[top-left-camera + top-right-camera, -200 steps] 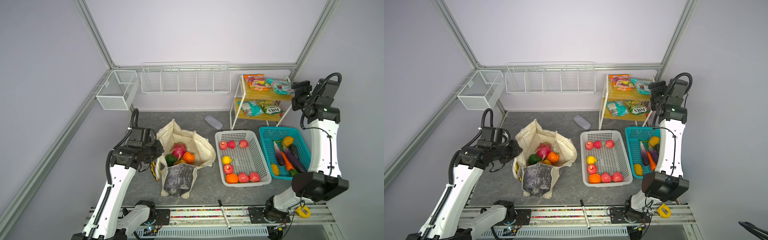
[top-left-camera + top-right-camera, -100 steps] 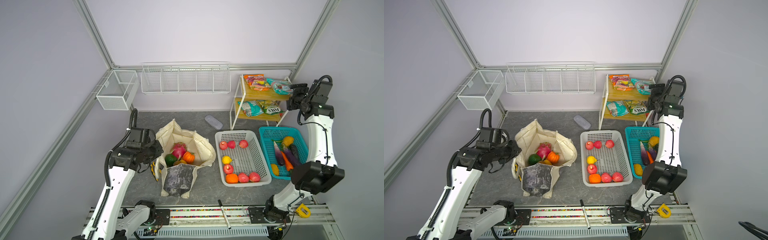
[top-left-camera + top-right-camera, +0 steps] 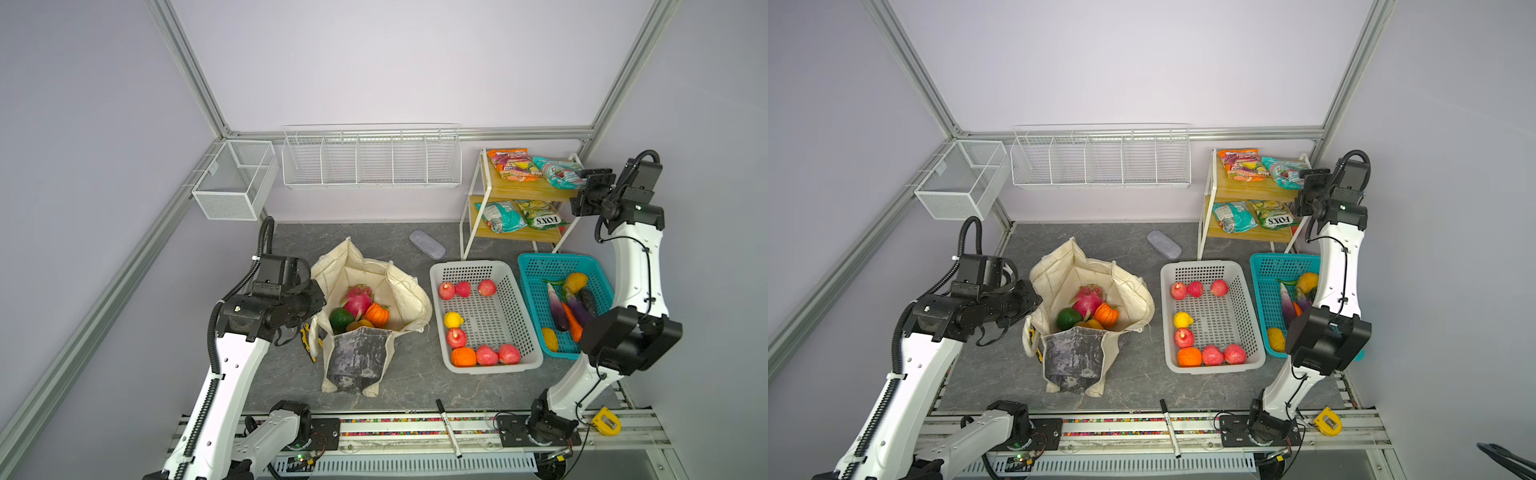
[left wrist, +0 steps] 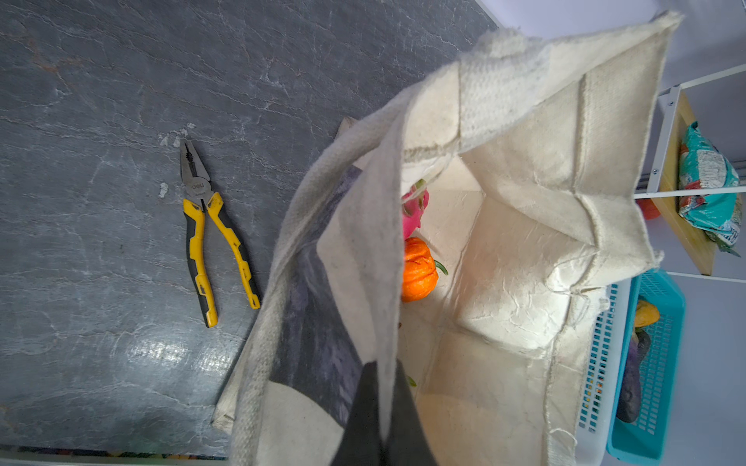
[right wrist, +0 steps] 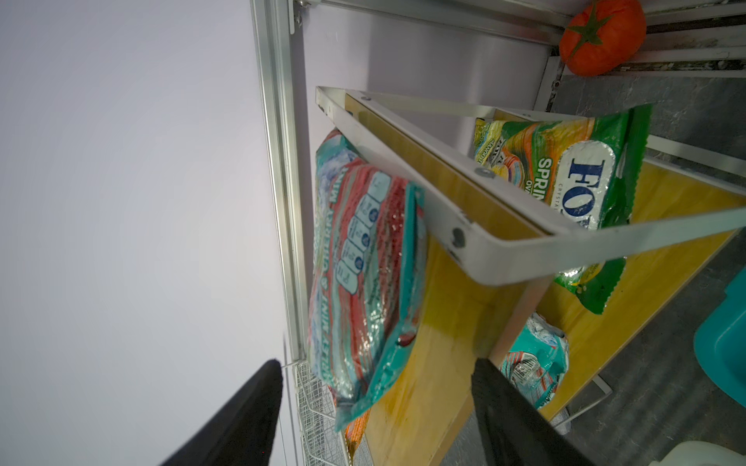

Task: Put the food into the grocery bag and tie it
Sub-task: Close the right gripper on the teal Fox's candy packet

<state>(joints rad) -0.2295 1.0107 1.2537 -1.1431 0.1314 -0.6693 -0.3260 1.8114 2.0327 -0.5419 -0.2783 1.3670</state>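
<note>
Left pincer [image 4: 381,369] is pressed together on the rim of the grocery bag [image 3: 401,291], holding that side up so the mouth gapes. The bag stands on the bench [image 3: 374,237], left of the white basket [image 3: 469,264]. Dragon fruit [image 3: 356,300], pumpkin [image 3: 377,315] and a green vegetable [image 3: 340,319] are already inside. The canvas is soft and floppy (likely slumps shut if the rim is dropped), so that pinch matters.

Right pincer [image 5: 375,371] is spread wide, up at the top board of the shelf [image 3: 525,192] and pointed at the teal packet [image 5: 363,262]. In the right wrist view the packet's near end sits between the fingers [image 5: 258,403]. Contact is unclear, and nothing looks pinched as far as I can tell.

Packet, by the look of it: light, crinkly foil, slick, loose contents, no stiff edge. The best hold looks like the near end that hangs past the board, squeezing across the flat faces near the seam. Risks: the shelf's white rail runs just beside it and a finger could catch there. With a weak pinch the packet may slide out on the way to the bag.
</note>
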